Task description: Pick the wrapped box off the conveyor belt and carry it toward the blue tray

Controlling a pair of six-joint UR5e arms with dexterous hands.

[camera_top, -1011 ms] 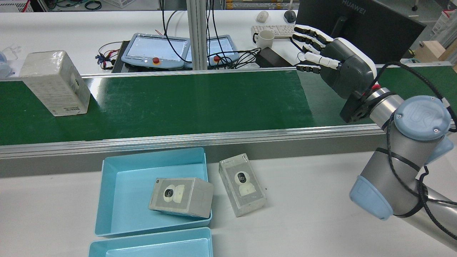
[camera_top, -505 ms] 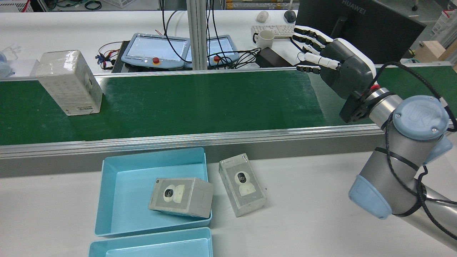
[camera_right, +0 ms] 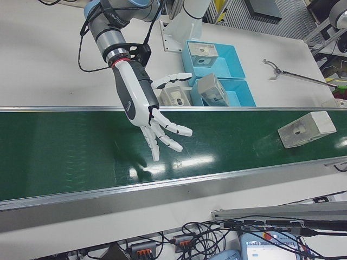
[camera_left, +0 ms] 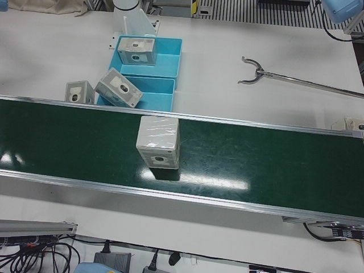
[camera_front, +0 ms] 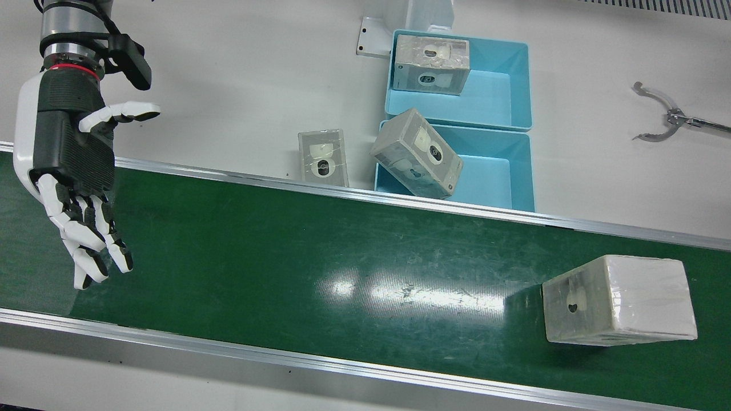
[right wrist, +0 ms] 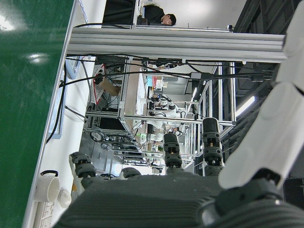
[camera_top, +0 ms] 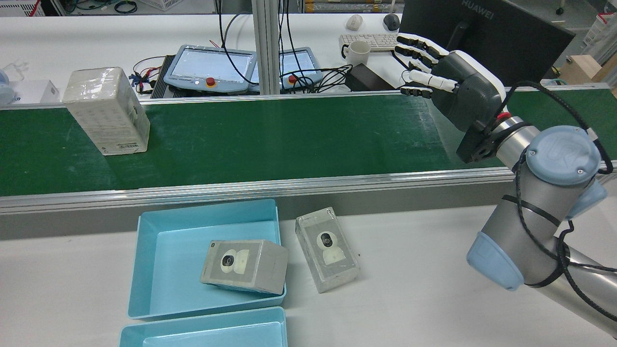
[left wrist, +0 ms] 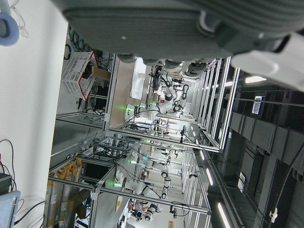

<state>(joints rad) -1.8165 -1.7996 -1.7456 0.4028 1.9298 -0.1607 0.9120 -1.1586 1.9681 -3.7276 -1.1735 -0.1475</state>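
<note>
On the belt's far left in the rear view, the wrapped box [camera_top: 107, 110] stands upright on the green conveyor belt [camera_top: 270, 140], nearer the belt's far rail. A long stretch of bare belt lies between it and my right hand [camera_top: 450, 84], which hangs over the belt's right part, fingers spread wide, holding nothing. Below the near rail sits the blue tray [camera_top: 166, 260], one box [camera_top: 245, 266] propped on its rim, another [camera_top: 328, 248] just beside on the table. The front view shows a grabber tool [camera_front: 662, 117]. My left hand [left wrist: 190, 28] shows only in its own camera; it is wide open and empty.
</note>
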